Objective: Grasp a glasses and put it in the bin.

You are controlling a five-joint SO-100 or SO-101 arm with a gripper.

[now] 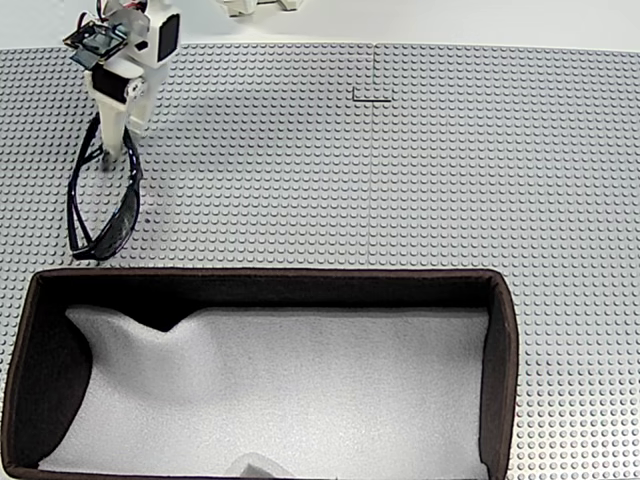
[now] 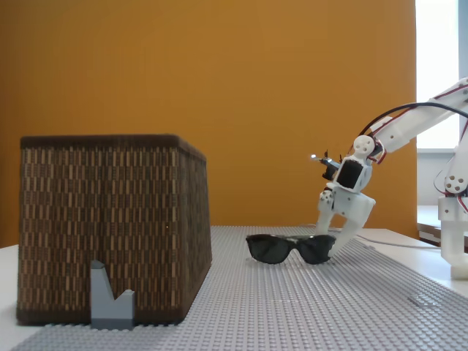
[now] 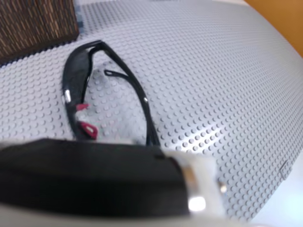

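The arm (image 2: 409, 121) is built of white plastic links with black servo blocks set in the joints. Thin dark and red cables run along its upper link. A small dark circuit board sits at eleven o'clock of the hand (image 1: 108, 150), whose fingers are white.

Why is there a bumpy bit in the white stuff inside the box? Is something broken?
Nothing looks broken. The white foam lining in the bin is rumpled on its left side in a fixed view, not lying flat. The glasses sit whole on the studded mat, outside the bin, with the gripper at them.
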